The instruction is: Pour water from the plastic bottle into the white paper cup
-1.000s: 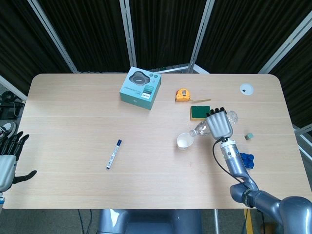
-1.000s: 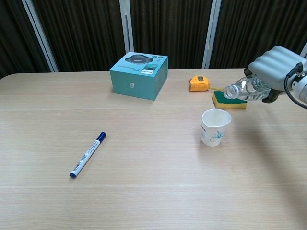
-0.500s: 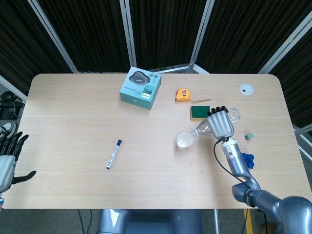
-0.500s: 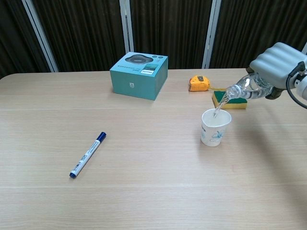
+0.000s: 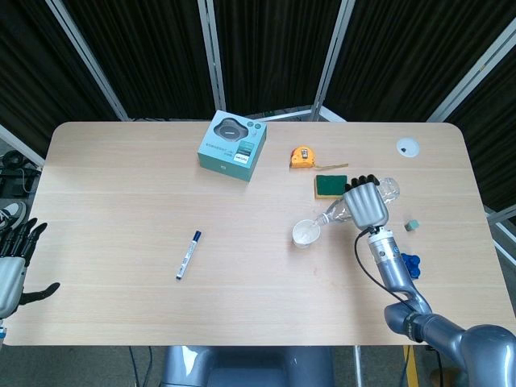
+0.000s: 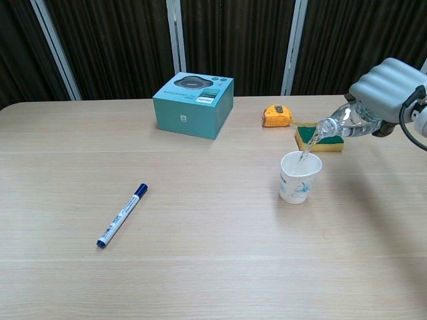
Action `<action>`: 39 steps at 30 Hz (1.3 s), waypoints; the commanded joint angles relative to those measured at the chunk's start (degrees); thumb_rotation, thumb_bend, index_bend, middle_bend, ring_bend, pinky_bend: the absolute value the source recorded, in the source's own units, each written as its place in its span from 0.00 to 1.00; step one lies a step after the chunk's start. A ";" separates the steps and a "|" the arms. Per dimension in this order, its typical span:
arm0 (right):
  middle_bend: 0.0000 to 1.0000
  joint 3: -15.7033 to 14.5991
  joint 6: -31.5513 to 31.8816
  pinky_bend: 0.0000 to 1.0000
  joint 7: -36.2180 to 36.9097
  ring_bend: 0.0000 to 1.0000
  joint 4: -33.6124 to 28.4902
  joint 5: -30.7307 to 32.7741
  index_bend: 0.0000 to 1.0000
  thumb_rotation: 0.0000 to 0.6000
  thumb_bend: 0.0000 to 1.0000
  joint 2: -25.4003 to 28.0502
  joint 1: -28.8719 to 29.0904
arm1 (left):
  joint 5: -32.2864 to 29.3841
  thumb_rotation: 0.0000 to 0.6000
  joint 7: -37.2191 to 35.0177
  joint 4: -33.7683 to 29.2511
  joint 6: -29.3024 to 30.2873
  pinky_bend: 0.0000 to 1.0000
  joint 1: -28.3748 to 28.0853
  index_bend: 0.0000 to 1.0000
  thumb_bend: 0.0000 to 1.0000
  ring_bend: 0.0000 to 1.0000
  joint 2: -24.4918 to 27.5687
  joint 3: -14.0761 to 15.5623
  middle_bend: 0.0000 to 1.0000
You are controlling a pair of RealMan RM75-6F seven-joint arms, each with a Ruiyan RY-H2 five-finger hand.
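Plastic bottle [image 6: 347,122] unlabelled, white paper cup [image 6: 299,177] floral-printed

A robot test lab: a pale wooden table [image 5: 121,201] ringed by black curtains [image 5: 266,48] on metal frame poles [image 5: 211,52], with unrelated props like a marker [image 6: 122,215] and tape measure [image 6: 275,115].

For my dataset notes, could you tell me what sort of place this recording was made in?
Probably a lab or test booth, not a home: a plain wooden table ringed by black curtains on metal frames, with unrelated props such as a marker and tape measure.
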 commanded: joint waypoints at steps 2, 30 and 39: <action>0.65 0.04 -0.04 0.48 0.09 0.59 0.21 0.00 0.53 1.00 0.67 -0.05 -0.02 | 0.01 1.00 -0.04 0.02 -0.05 0.00 -0.02 0.00 0.02 0.00 0.01 0.02 0.00; 0.65 7.03 -5.67 0.48 25.67 0.59 -21.04 8.53 0.54 1.00 0.67 9.69 -4.46 | -0.01 1.00 -0.32 -0.23 -0.61 0.00 -0.15 0.00 0.01 0.00 0.30 0.26 0.00; 0.65 7.52 -7.76 0.48 43.12 0.59 -29.87 9.26 0.54 1.00 0.67 16.48 -9.16 | 0.60 1.00 -0.34 -0.44 -0.22 0.00 0.06 0.00 0.01 0.00 0.38 0.54 0.00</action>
